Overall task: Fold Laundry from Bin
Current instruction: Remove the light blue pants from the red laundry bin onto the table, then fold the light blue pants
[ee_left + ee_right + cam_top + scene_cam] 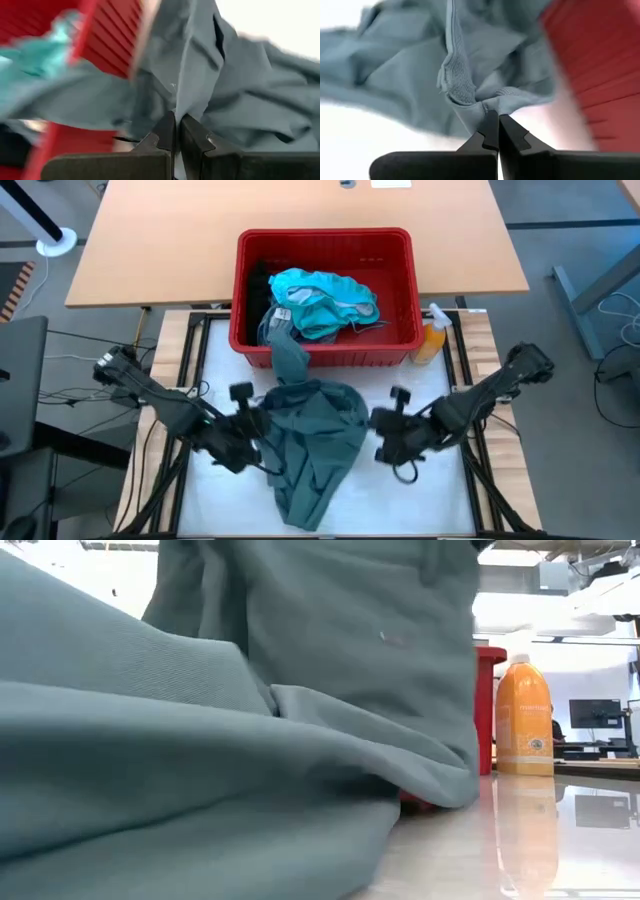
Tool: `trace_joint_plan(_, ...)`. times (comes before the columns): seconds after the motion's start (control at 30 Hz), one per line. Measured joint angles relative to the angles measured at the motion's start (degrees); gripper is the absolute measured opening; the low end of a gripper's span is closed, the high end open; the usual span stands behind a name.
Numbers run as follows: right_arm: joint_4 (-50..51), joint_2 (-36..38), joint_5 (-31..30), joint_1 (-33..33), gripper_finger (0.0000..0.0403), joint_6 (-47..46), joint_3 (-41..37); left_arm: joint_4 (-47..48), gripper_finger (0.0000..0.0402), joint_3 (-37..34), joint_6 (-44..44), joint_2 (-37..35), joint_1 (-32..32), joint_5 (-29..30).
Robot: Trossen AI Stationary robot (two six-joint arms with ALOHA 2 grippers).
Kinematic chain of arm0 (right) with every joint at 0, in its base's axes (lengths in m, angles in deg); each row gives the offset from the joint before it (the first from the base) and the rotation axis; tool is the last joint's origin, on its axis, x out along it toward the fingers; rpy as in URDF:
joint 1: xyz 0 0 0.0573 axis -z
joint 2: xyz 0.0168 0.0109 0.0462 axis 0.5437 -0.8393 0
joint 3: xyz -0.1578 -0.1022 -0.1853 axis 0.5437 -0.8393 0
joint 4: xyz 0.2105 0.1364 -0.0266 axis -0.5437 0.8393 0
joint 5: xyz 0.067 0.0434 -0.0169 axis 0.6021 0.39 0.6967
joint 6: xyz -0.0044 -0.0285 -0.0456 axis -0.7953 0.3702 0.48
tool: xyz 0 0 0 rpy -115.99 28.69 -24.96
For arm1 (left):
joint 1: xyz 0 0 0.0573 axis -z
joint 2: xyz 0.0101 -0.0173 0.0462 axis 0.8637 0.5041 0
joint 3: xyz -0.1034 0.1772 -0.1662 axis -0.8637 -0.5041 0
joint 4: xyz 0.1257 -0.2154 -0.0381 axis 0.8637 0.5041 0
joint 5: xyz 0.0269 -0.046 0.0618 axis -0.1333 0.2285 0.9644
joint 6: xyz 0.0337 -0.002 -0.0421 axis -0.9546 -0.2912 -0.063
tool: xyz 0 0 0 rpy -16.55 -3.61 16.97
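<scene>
The dull grey-green garment [315, 435] hangs from both my grippers over the white table in front of the red bin [400, 290]. One narrow end of it [288, 358] runs up over the bin's front wall, and its near end [305, 505] lies on the table. It fills the low view [200, 740]. Bright teal garments [320, 300] and a black one [258, 285] lie in the bin. My left gripper [262, 423] is shut on the garment's left side. My right gripper [375, 420] is shut on its right side. My left gripper pinches a raised fold of the grey-green garment [186, 107] between its two fingers, slanting down from the table's left side. The cloth rises from the fingertips in a narrow pleat; the rest spreads slack beyond. My right gripper pinches a bunched, stitched edge of the garment [485, 105] between its two fingertips, slanting down from the table's right side. The cloth fans out slack from the pinch and hangs down to the table.
An orange spray bottle [432, 340] stands at the bin's front right corner and also shows in the low view [525, 715]. A wooden table [150, 240] lies beyond the bin. Bare white table shows right of the garment [430, 490].
</scene>
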Motion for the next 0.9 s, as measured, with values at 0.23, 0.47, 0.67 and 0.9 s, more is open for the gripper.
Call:
trace_joint_plan(0.23,-8.71,-9.67,16.53,-3.18,0.0022,0.29,0.00,-24.83,0.0000,-22.00,1.44,0.22,0.92,-24.40)
trace_joint_plan(0.47,-13.79,-17.39,20.37,-3.23,0.0021,0.18,0.00,-39.58,0.0038,-32.50,1.80,0.22,1.48,-27.29)
trace_joint_plan(0.67,-14.30,-21.75,21.48,-2.30,0.0021,-1.57,0.00,-29.27,0.0115,-24.51,-3.38,-2.76,1.49,-28.94)
trace_joint_plan(0.9,-15.47,-22.61,21.67,-2.16,0.0021,-1.12,-0.02,-24.11,0.0169,-19.49,-6.89,-11.85,0.30,-15.84)
